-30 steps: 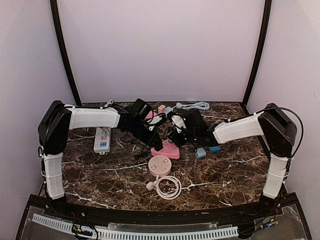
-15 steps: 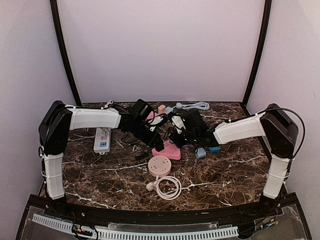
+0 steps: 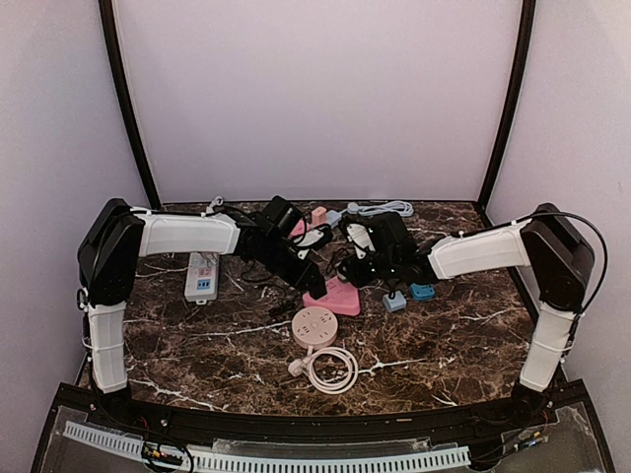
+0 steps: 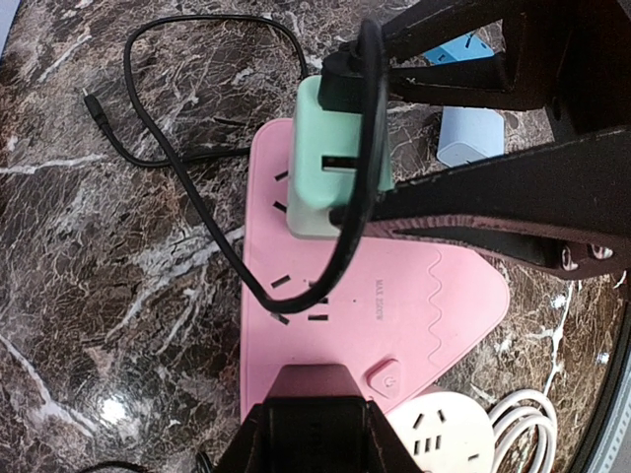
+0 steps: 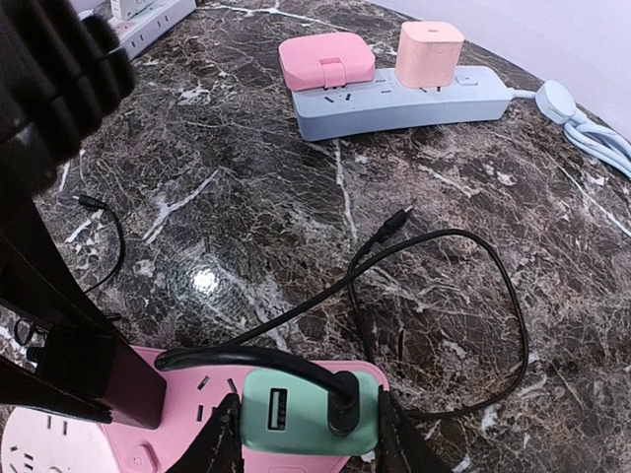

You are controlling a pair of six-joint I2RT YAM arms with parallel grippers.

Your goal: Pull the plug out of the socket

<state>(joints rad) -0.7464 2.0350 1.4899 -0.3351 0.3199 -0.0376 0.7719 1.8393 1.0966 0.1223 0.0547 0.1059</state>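
Mint-green plug (image 5: pixel 296 419) sits between the jaws of the right gripper (image 5: pixel 306 439), which are partly closed, one finger against each side of it. Its base appears seated in the pink socket strip (image 4: pixel 394 296) directly below those jaws. The left gripper (image 4: pixel 314 419) bears on the strip's edge, apart from the plug; whether its jaws clamp the strip cannot be told. Step in hand: plug gripped, not yet drawn. The next move calls for a straight pull off the strip face, with the strip held down.
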